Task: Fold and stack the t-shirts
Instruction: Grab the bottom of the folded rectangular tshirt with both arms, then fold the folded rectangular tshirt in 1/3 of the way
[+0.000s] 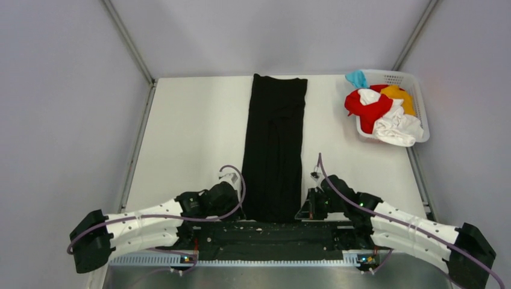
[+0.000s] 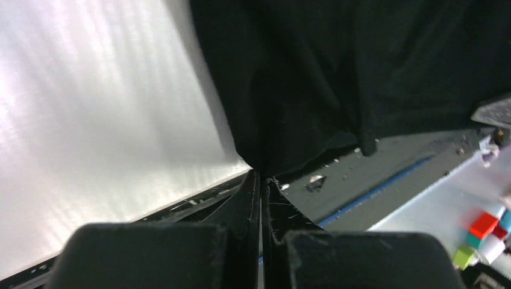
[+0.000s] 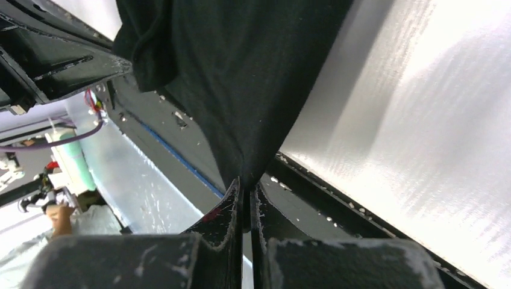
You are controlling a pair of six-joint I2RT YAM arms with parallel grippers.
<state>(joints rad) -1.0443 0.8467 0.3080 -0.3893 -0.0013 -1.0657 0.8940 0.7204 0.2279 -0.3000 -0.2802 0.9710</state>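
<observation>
One black t-shirt (image 1: 274, 144) pinched, left claw (image 2: 261, 177), right claw (image 3: 246, 182)

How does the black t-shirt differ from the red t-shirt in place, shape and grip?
Place: the black t-shirt lies on the table; the red t-shirt sits in the basket.
Shape: the black one is spread flat in a long narrow strip; the red one is crumpled.
Grip: the left gripper and right gripper pinch the black one's near end; nothing holds the red one.
Both are plain-coloured cloth.
</observation>
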